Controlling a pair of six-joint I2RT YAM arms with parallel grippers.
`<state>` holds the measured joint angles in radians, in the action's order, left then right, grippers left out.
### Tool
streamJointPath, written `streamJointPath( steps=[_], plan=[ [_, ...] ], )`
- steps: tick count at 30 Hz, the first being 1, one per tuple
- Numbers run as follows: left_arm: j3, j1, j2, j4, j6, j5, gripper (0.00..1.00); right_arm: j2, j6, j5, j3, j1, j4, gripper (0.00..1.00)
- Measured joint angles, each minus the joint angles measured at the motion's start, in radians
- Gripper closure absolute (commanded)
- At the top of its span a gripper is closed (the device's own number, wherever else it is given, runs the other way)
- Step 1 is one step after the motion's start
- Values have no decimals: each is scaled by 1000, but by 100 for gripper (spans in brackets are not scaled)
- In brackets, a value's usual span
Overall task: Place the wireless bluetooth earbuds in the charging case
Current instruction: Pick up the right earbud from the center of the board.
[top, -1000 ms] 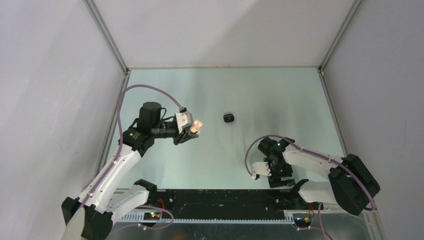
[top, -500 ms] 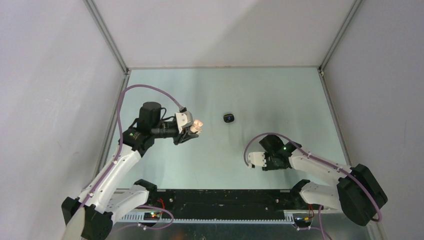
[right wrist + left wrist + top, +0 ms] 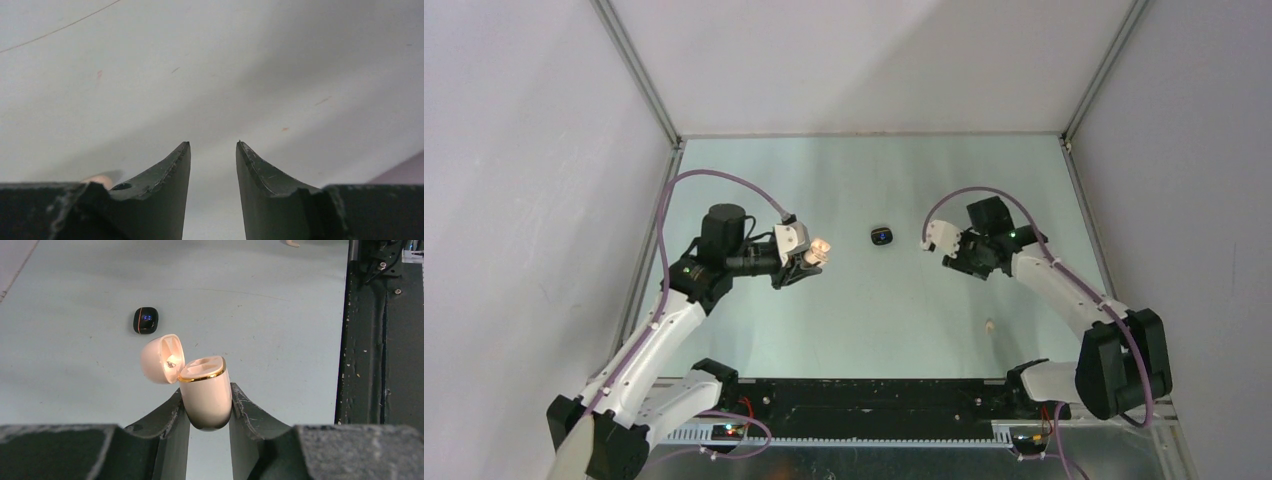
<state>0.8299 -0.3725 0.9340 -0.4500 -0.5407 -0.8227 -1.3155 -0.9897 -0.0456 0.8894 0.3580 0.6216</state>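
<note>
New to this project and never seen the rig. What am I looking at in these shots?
It is a robot with a left arm and a right arm, bolted at the near edge of a table. The wide picture comes from a fixed camera above and behind them. The other two come from a camera on each wrist, so the dark wedges at the bottom are that arm's own gripper.

The left gripper is shut on a small cream charging case, with its lid flipped open.

On the table lie a small black piece with a blue light and, nearer the right arm's base, a tiny cream piece, probably an earbud.

The right gripper has its jaws apart with nothing between them. Its camera sees mostly blank surface.
</note>
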Motion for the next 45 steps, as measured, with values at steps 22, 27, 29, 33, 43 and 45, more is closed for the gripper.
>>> streamJointPath(
  steps=[22,27,29,33,43,45],
  plan=[
    [-8,-3,-10,22,10,-20,99,-66,-259,-295,-91,-238,392,56],
    [-19,-4,-10,22,10,-20,99,-116,-269,-305,-91,-259,394,56],
    [-19,-5,-10,22,10,-21,99,-133,-269,-312,-91,-262,393,56],
    [-19,-5,-10,22,10,-21,99,-165,-269,-318,-91,-262,389,57],
    [-19,-5,-7,22,10,-21,98,-193,-280,-318,-92,-271,387,58],
    [-19,-5,-5,22,10,-21,99,-194,-283,-318,-92,-273,387,57]
  ],
)
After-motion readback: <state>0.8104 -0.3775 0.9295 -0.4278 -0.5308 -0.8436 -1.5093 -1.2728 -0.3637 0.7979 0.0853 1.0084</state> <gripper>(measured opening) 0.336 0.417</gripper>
